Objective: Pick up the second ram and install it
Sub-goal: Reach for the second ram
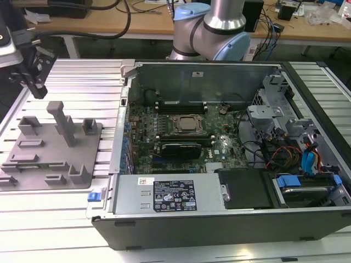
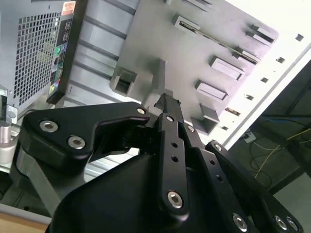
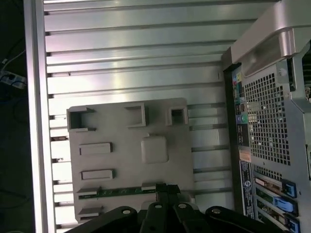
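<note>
The second ram (image 3: pixel 119 193) stands on its long edge in a slot of the grey fixture plate (image 3: pixel 126 160), near one edge of the plate and outside the computer; it has not been lifted. In the first wrist view it reads as a thin green strip. Its long axis runs parallel to the grooves of the aluminium table (image 3: pixel 136 48), with one end pointing toward the ported rear panel of the computer case (image 3: pixel 265 111). The gripper (image 3: pixel 166 191) is empty, its black fingers drawn together with nothing between them. From that camera the tips line up with the end of the stick nearer the case, so the stick stretches away from the tool along its own length rather than lying centred beneath it. The exterior view rules out contact: there the tool hangs well above the table, toward the far corner on the exterior view's left, clear of the plate. Judgement: tool and stick are well apart, and no grasp is in hand. Beyond, the case lies open with the motherboard (image 1: pixel 181 137) exposed; the state of its memory slots cannot be told.
</note>
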Tool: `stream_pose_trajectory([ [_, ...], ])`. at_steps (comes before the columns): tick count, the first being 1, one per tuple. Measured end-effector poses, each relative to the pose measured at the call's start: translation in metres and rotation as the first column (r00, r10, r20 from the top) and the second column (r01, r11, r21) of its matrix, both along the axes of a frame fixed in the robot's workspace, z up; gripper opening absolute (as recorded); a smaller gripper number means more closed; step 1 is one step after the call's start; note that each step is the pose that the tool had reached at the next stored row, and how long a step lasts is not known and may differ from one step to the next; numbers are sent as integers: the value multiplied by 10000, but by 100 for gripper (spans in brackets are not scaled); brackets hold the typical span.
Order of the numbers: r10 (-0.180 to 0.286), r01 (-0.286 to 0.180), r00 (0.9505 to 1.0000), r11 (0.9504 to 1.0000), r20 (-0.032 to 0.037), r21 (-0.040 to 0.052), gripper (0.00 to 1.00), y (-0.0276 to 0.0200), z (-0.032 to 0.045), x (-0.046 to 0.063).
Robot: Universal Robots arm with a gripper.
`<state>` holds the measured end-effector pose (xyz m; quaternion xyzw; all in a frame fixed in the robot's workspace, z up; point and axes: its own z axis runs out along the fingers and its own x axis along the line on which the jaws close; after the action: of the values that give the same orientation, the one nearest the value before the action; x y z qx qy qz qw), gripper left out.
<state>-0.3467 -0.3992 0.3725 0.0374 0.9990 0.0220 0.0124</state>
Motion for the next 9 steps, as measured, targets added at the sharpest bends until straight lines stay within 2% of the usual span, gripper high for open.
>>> stream_pose_trajectory([
  [4,-1,1,10000,10000,2,1,8,-31,-55,-132],
  [6,-1,1,10000,10000,2,1,8,-58,-96,-232],
  [9,1,-1,10000,10000,1,2,8,-101,-140,-313],
])
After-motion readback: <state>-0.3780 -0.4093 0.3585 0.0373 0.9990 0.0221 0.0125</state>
